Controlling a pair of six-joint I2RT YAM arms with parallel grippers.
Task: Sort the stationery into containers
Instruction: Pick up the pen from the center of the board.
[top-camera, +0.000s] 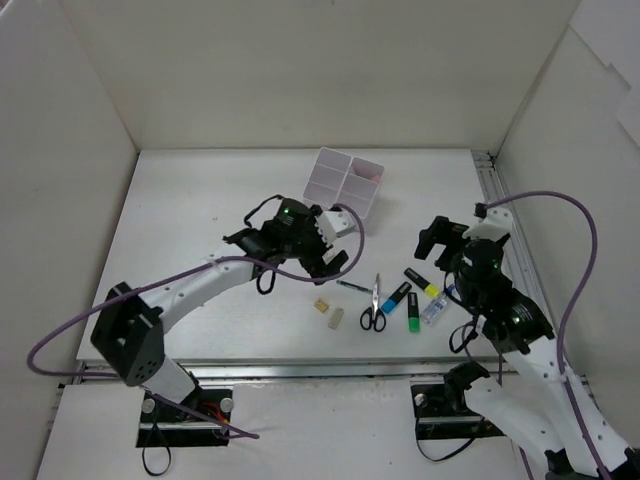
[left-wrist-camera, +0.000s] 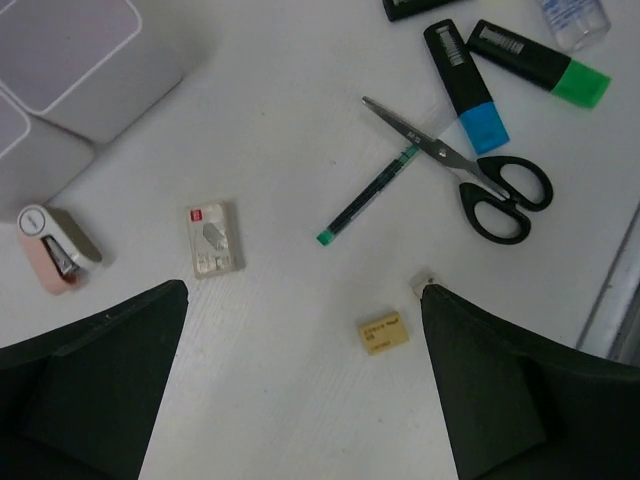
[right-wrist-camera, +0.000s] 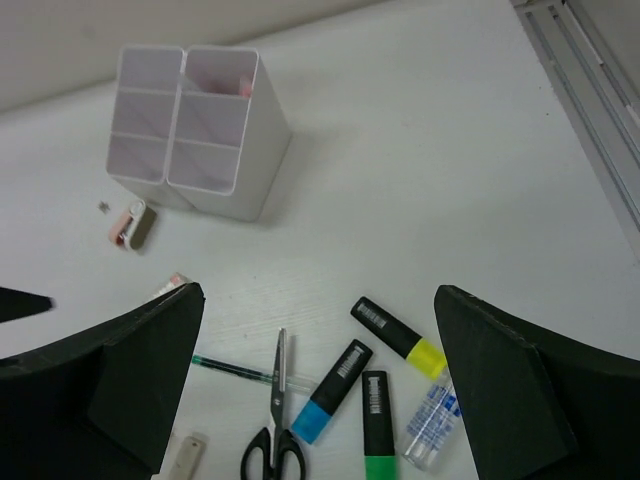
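The two white containers (top-camera: 350, 183) stand as a block at the back middle; they also show in the right wrist view (right-wrist-camera: 195, 120). In front lie black-handled scissors (top-camera: 374, 305), a green pen (top-camera: 352, 285), blue (top-camera: 397, 296), green (top-camera: 413, 312) and yellow (top-camera: 422, 281) highlighters, a glue bottle (top-camera: 436, 307), a tan eraser (top-camera: 321, 305) and a white eraser (top-camera: 335, 317). My left gripper (top-camera: 325, 252) is open and empty above the table, just left of the pen; the tan eraser (left-wrist-camera: 383, 333) lies on the table below. My right gripper (top-camera: 440, 245) is open and empty, hovering behind the highlighters (right-wrist-camera: 333, 390).
A small pink piece (left-wrist-camera: 55, 250) and a small flat white packet (left-wrist-camera: 213, 238) lie near the containers' front corner (left-wrist-camera: 70, 60). A metal rail (top-camera: 495, 200) runs along the table's right edge. White walls enclose the back and sides.
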